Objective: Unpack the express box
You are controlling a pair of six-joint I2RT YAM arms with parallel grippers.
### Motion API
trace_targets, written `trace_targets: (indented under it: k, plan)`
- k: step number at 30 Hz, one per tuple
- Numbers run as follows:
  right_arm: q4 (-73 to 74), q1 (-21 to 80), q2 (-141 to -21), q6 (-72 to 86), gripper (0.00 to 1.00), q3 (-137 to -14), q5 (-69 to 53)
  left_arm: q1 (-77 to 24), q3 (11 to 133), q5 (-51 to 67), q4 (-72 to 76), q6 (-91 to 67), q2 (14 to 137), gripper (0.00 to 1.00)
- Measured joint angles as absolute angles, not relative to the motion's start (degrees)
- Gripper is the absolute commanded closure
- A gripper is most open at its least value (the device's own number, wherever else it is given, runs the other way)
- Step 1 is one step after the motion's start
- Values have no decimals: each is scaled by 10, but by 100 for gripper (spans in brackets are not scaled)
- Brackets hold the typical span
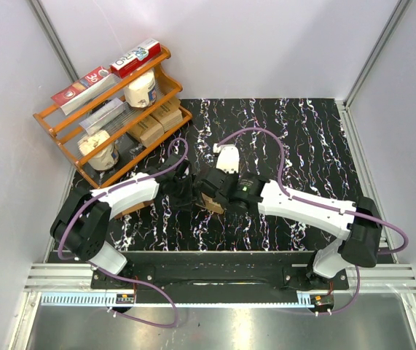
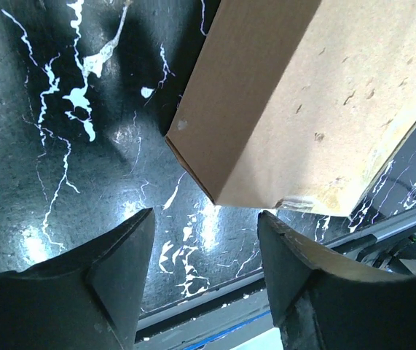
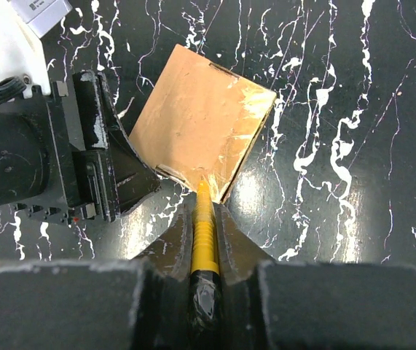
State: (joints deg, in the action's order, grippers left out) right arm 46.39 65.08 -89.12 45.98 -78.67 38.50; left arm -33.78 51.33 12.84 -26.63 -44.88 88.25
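Express box [image 1: 211, 203]: sits on the black marbled table [image 1: 302, 146], mid-table between the two arm tips; flaps shut as far as can be seen.
Left gripper [image 2: 206, 219]: fingers spread apart and empty.
Box relative to left jaws: just beyond the fingertips, not between them, and nearer the right finger; the right wrist view shows one dark finger [image 3: 131, 179] against the box's side, though actual contact cannot be told.
Right gripper [image 3: 206, 211]: clamped on a yellow tool [image 3: 203, 233] that points forward.
Box relative to right jaws: directly ahead, with the tool's tip meeting the box's near edge.
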Motion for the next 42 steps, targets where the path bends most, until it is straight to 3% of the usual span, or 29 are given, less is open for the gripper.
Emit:
trace_targets:
  k: [13, 28, 34, 42]
  plan:
    - [464, 633, -876, 475, 100, -769, 399, -338, 513, 128, -259, -438, 867, 34]
    - [393, 455, -817, 405, 100, -715, 385, -317, 514, 98, -277, -413, 780, 26]
    - [326, 393, -866, 352, 100, -722, 305, -314, 500, 97, -274, -418, 754, 43]
    - [293, 376, -972, 314, 100, -758, 206, -314, 455, 109, -275, -425, 753, 55]
